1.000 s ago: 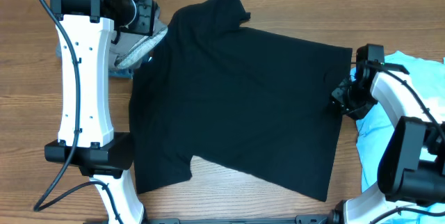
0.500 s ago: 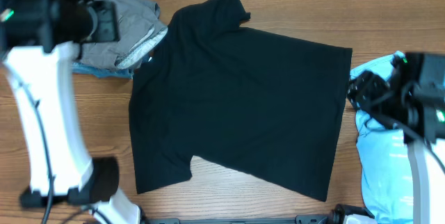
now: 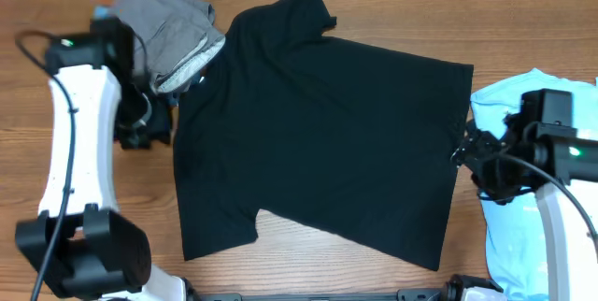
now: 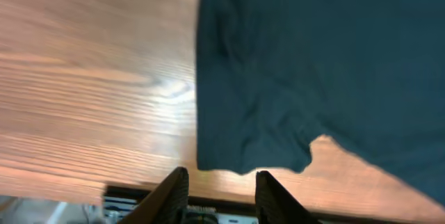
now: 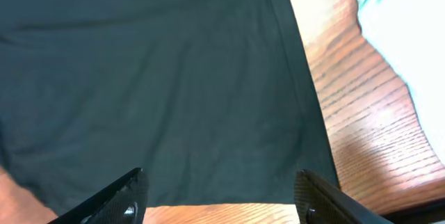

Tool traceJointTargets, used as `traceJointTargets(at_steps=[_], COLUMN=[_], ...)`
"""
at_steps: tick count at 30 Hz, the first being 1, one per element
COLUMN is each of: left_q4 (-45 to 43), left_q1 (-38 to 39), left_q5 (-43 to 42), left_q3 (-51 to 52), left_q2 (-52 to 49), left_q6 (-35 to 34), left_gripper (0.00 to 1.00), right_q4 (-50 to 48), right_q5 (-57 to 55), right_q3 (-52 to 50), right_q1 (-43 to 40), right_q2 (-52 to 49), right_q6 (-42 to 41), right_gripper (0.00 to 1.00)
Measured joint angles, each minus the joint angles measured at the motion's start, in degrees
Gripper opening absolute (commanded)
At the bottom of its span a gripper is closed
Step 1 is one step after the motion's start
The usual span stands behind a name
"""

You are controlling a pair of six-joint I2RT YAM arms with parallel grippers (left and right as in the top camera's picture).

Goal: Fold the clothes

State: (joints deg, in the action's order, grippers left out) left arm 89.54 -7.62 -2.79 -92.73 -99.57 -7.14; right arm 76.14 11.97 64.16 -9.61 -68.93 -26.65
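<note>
Overhead: black T-shirt [image 3: 318,123] (soft, matte); wood-grain table [image 3: 523,30]

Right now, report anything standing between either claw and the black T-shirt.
Nothing visible does. The left claw hangs open beside the black T-shirt, only bare table between them; the right claw hangs open directly over its edge.

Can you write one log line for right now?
black T-shirt: spread flat, unfolded | left tool: open, empty | right tool: open, empty

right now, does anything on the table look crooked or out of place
The black T-shirt lies flat but skewed to the edges of the table, and a crumpled grey garment butts against its upper-left edge.
</note>
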Motion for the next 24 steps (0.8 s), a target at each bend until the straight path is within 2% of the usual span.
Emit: traceJointTargets(at_steps=[3, 5, 10, 12, 16, 22, 24], left_q4=[-2.3, -5.5, -11.7, -14.3, -19.7, -28.4, -31.5], left_q1=[0.0, 0.0, -0.4, -1.3, -4.9, -7.0, -7.0], left_q5=[-1.6, -2.0, -1.9, -1.7, -2.0, -6.5, -7.5], left_q3=[6.9, 11.0, 21.5, 25.4, 33.9, 46.9, 50.3], left_q2=[0.2, 1.2, 8.8, 13.2, 18.6, 18.4, 18.4], left_q6=[0.2, 0.2, -1.2, -2.3, -5.1, -7.2, -8.0], left_gripper=[0.31, 0.38, 0.64, 0.68, 0.67, 0.63, 0.58], right_q4=[-1.3, -2.1, -2.6, -2.7, -2.8, -3.5, -3.6], right_q5=[0.8, 1.6, 2.6, 2.8, 2.9, 2.9, 2.9], right_q3=[-2.4, -3.3, -3.9, -4.0, -4.0, -4.0, -4.0], right_q1=[0.0, 0.0, 0.0, 0.0, 0.0, 0.0, 0.0], right_q2=[-2.4, -3.8, -5.8, -5.9, -5.9, -5.9, -5.9], right_q6=[-0.2, -0.3, -0.3, -0.3, -0.3, -0.3, -0.3], right_gripper=[0.70, 0.71, 0.73, 0.74, 0.74, 0.75, 0.75])
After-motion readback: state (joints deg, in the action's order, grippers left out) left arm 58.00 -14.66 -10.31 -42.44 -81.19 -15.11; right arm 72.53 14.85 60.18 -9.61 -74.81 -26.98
